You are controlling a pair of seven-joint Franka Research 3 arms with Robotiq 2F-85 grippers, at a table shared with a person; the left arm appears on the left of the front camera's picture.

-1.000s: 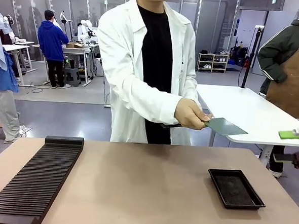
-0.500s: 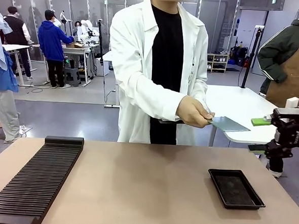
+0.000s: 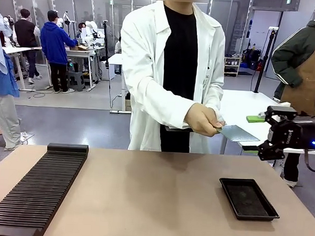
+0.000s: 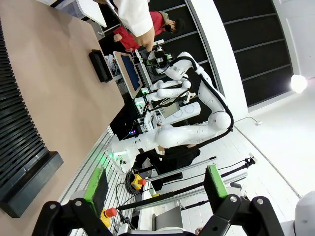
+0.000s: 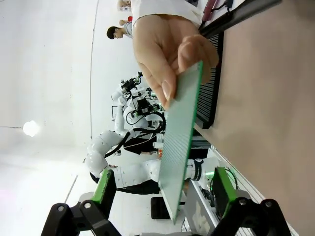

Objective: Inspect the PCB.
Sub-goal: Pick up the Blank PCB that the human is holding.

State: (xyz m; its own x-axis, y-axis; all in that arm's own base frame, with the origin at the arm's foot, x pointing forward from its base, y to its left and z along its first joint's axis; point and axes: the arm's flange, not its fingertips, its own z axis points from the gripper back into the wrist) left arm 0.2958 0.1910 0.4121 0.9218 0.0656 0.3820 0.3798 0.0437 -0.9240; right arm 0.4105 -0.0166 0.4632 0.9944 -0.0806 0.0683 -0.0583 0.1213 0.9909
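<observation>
Two end effectors stand with their jaws wide and hold nothing. The PCB (image 3: 238, 133) is not on the table (image 3: 153, 192): the person's hand (image 3: 202, 119) pinches one end and holds it out roughly flat in the air, above and beyond the far edge of the black tray (image 3: 238, 180). Most of the board juts free toward the robot's right side, probably to offer a bare end for taking. The right end effector (image 3: 255, 136) hovers at that free end, higher than the tray and on its far side. In the right wrist view the board runs up between the two green pads (image 5: 105, 189) with a gap on each side, so nothing is gripped yet. The step in hand looks like a handover, and the next move calls for closing on the free end without striking the person's fingers. The left end effector (image 4: 155, 189) hangs well apart from the tray, past the slotted black rack (image 3: 35, 191), out of the exchange.
</observation>
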